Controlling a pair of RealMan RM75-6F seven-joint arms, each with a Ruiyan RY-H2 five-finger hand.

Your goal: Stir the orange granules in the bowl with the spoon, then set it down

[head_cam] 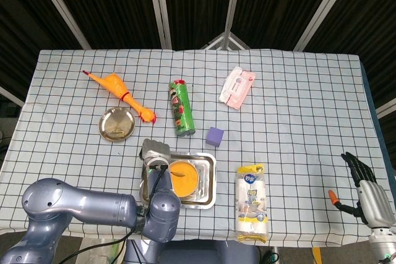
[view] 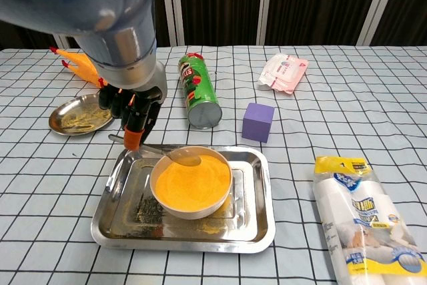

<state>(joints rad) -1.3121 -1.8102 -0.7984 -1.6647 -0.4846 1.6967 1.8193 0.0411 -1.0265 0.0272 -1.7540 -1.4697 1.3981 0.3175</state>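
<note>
A beige bowl (view: 190,213) full of orange granules (view: 197,185) stands in a steel tray (view: 253,226). The spoon (view: 181,157) lies with its tip on the granules at the bowl's far left rim, and its handle runs out to the left. My left hand (view: 133,113) hangs over the tray's far left corner and grips the handle end, fingers pointing down. From the head camera the left hand (head_cam: 156,151) sits just left of the bowl (head_cam: 184,177). My right hand (head_cam: 364,183) rests far off at the table's right front edge, fingers spread and empty.
Behind the tray are a green chip can (view: 199,91) lying down, a purple cube (view: 258,122) and a small metal dish (view: 80,115). A rubber chicken (view: 79,65) lies far left, a pink packet (view: 283,71) at the back, and a yellow-topped white pack (view: 360,221) to the tray's right.
</note>
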